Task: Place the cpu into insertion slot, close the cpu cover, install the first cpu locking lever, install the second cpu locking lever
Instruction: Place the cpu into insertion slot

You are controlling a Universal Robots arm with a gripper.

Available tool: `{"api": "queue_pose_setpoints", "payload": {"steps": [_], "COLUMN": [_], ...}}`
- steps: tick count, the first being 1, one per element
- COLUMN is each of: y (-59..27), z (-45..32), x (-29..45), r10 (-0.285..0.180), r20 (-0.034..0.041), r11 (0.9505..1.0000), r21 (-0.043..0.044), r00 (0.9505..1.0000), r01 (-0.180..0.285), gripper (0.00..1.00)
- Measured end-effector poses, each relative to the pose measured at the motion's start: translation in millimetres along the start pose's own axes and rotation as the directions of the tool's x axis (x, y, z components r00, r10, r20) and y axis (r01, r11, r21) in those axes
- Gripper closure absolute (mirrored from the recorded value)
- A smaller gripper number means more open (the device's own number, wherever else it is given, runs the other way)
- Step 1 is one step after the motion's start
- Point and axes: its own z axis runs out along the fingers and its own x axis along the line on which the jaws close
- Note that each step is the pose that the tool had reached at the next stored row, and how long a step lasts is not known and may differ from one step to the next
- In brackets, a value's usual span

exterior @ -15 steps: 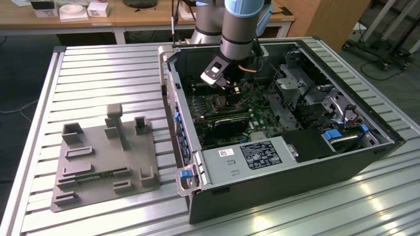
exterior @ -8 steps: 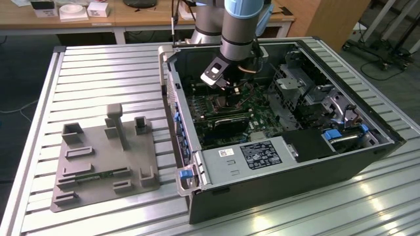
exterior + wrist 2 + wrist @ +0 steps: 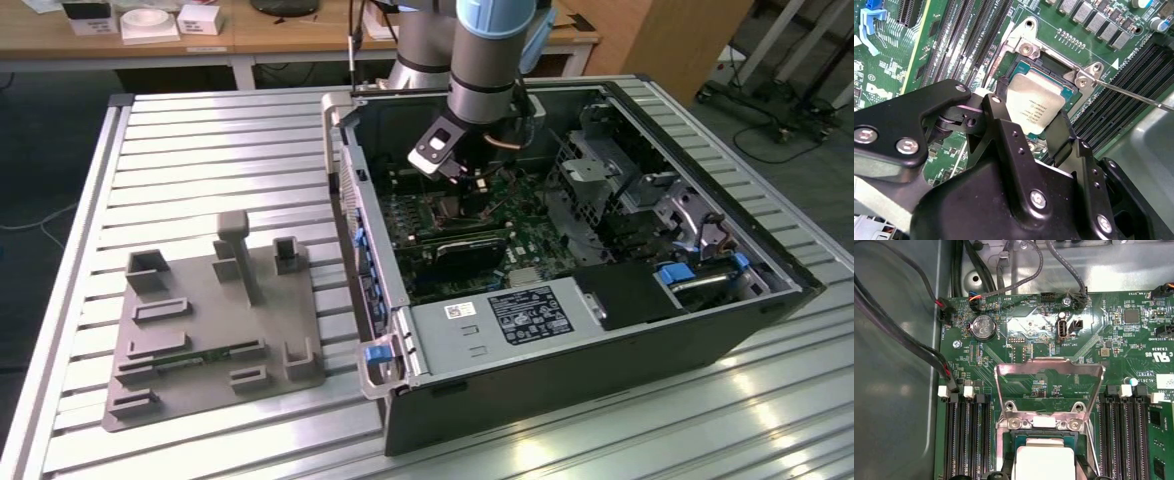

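Observation:
The cpu (image 3: 1035, 106), a flat silvery square chip, sits between my two black fingers (image 3: 999, 117), right over the insertion slot (image 3: 1046, 64), whose dark centre and silver rim show beyond it. I cannot tell whether the chip rests in the slot or hovers just above. My gripper (image 3: 1029, 114) is shut on the cpu. In the first wrist view the cpu (image 3: 1044, 462) lies below the cpu cover (image 3: 1004, 390), a silver window frame swung open and standing up at its hinge. A thin locking lever (image 3: 1134, 93) sticks out beside the slot. In the exterior view my gripper (image 3: 463, 180) reaches down into the open computer case.
Long black memory slots (image 3: 966, 440) flank the socket on both sides. Black cables (image 3: 904, 340) run along the case wall. A silver-grey power-supply box (image 3: 527, 315) with a black label fills the case's near end. A grey fixture plate (image 3: 214, 320) lies on the slatted table at the exterior view's left.

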Motion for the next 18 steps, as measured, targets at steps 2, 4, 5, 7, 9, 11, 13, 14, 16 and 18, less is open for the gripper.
{"api": "queue_pose_setpoints", "payload": {"steps": [2, 4, 5, 7, 9, 11, 13, 14, 16, 18], "y": [0.1, 0.1, 0.1, 0.1, 0.1, 0.1, 0.2, 0.2, 0.2, 0.1], "z": [0.2, 0.3, 0.3, 0.3, 0.3, 0.3, 0.5, 0.8, 0.8, 0.4], "x": [0.0, 0.0, 0.0, 0.0, 0.0, 0.0, 0.1, 0.2, 0.2, 0.0], "r10": [0.0, 0.0, 0.0, 0.0, 0.0, 0.0, 0.0, 0.0, 0.0, 0.0], "r20": [-0.0001, -0.0002, -0.0002, -0.0002, -0.0002, -0.0002, -0.0008, -0.0014, -0.0012, -0.0003], "r11": [1.0, 1.0, 1.0, 1.0, 1.0, 1.0, 1.0, 1.0, 1.0, 1.0], "r21": [-0.0001, -0.0002, -0.0001, -0.0001, -0.0001, -0.0002, -0.0007, -0.0011, -0.0008, -0.0002], "r00": [1.0, 1.0, 1.0, 1.0, 1.0, 1.0, 1.0, 1.0, 1.0, 1.0], "r01": [0.0, 0.0, 0.0, 0.0, 0.0, 0.0, 0.0, 0.0, 0.0, 0.0], "gripper": [0.46, 0.46, 0.46, 0.46, 0.46, 0.46, 0.46, 0.45, 0.39, 0.33]}}
